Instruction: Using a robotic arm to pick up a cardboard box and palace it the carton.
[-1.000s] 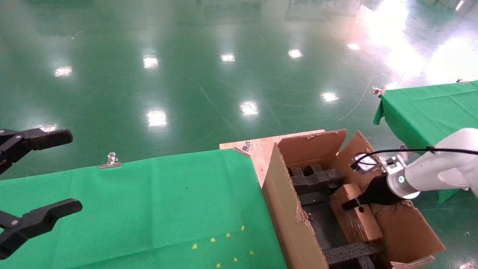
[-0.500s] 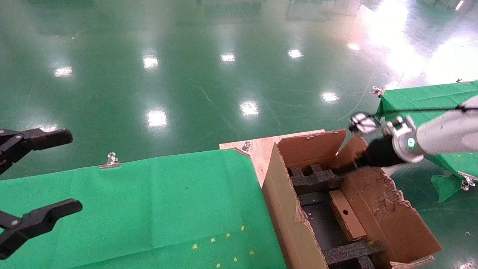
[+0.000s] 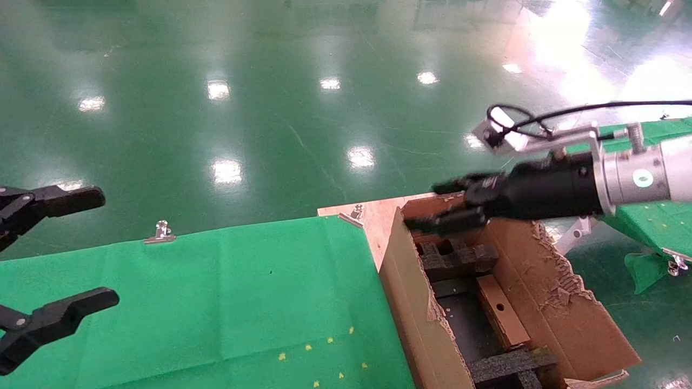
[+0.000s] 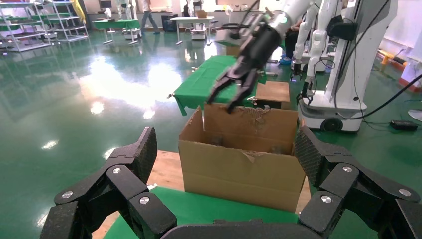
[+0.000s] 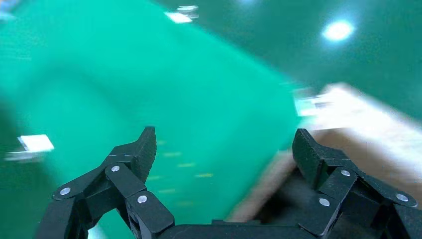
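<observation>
My right wrist view is smeared, showing little. One cardboard box [image 3: 503,319] lies inside the one carton [image 3: 416,302], between black foam inserts [image 3: 457,258]. My right gripper [image 3: 427,208] hovers above its far end, fingers wide, empty. Left gripper [image 3: 54,248] sits parked over the green worktop [image 3: 216,302], fingers wide.

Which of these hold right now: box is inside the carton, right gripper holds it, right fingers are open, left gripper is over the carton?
1. The cardboard box lies inside the carton. True.
2. The right gripper holds the box. False: it is empty, above the carton's far end.
3. The right gripper's fingers are open. True.
4. The left gripper is over the carton. False: it hangs open over the green-covered table, apart from the carton.
</observation>
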Controlling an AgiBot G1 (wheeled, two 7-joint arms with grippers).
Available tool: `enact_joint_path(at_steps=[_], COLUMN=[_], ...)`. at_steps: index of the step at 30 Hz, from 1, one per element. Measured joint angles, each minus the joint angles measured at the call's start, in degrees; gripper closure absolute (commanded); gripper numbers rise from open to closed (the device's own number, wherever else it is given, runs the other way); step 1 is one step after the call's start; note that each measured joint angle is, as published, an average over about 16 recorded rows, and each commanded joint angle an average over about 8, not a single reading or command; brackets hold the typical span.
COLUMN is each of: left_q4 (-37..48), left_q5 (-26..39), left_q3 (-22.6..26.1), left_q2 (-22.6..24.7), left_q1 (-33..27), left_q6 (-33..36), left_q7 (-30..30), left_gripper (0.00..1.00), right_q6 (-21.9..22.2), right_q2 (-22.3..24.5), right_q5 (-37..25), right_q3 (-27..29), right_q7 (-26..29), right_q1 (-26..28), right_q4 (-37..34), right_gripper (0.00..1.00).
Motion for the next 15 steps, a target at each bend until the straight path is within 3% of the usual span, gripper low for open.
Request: enact_joint_path(at_steps=[7, 15], left_q4=[0.00, 0.01], left_q5=[-0.01, -0.01], left_q3=[0.00, 0.00], left_q2=[0.00, -0.01], left_q1=[0.01, 0.01], left_q6=[-0.01, -0.01], left_q7=[0.00, 0.00], left_gripper=[0.00, 0.00], right_q6=[-4.45, -5.53], right_q2=[1.29, 0.79], right_q5=[3.97, 4.02], right_q3=[1.20, 5.08], right_q7=[0.09, -0.88], right_q1=[-0.17, -2.85], right_q4=[1.55, 2.27], right_gripper=[0.00, 0.00])
